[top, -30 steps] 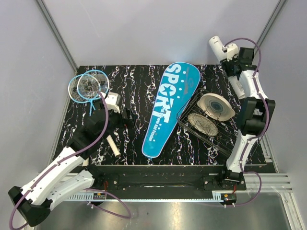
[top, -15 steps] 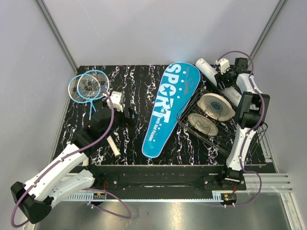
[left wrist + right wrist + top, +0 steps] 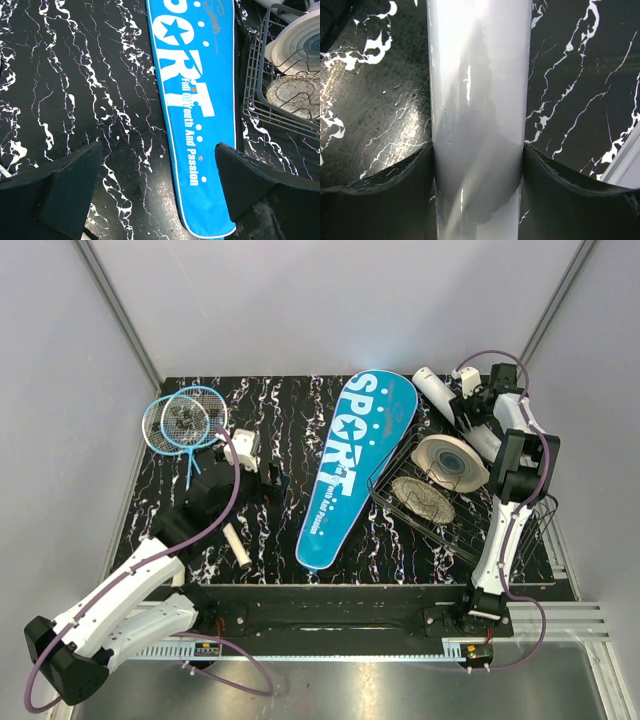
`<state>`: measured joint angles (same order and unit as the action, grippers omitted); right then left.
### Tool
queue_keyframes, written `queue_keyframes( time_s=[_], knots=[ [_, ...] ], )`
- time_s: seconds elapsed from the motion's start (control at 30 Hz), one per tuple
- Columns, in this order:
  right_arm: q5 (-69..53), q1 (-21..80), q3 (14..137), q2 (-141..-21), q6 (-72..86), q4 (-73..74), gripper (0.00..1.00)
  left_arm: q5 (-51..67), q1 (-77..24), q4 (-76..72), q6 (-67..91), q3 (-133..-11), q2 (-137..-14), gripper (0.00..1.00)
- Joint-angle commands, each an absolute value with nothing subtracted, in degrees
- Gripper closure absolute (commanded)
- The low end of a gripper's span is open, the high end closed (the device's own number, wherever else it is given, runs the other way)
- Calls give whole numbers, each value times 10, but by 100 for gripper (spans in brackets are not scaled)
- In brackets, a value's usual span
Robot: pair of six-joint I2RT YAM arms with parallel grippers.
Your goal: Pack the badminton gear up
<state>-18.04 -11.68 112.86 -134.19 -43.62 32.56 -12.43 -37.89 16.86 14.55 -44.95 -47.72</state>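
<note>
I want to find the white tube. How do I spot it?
Look at the table's far right corner, beyond the wire basket. There the right gripper holds the white tube: the only long, smooth cylinder, unlike the flat round discs beside it.

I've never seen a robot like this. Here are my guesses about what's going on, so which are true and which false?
1. The right gripper is closed on the white tube. True.
2. The left gripper is holding the blue cover. False: it is open and empty, hanging above the table beside the cover.
3. The two rackets are already inside the cover. False: they lie overlapped on the table's far left corner, well apart from the cover.
4. The wire basket holds two round discs. True.
</note>
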Motion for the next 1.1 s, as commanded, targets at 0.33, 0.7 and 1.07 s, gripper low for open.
queue_keyframes(
  time_s=[0.33,0.7,1.07],
  knots=[
    [-114,-107,1254,-1310,-299,336,0,-104,-359,133,148,-449,-477,1],
    [178,21,1382,-1184,36,440,0,-47,-308,171,277,-477,-516,1],
    [58,396,894,-927,249,285,0,64,-180,197,401,-449,-526,1]
  ],
)
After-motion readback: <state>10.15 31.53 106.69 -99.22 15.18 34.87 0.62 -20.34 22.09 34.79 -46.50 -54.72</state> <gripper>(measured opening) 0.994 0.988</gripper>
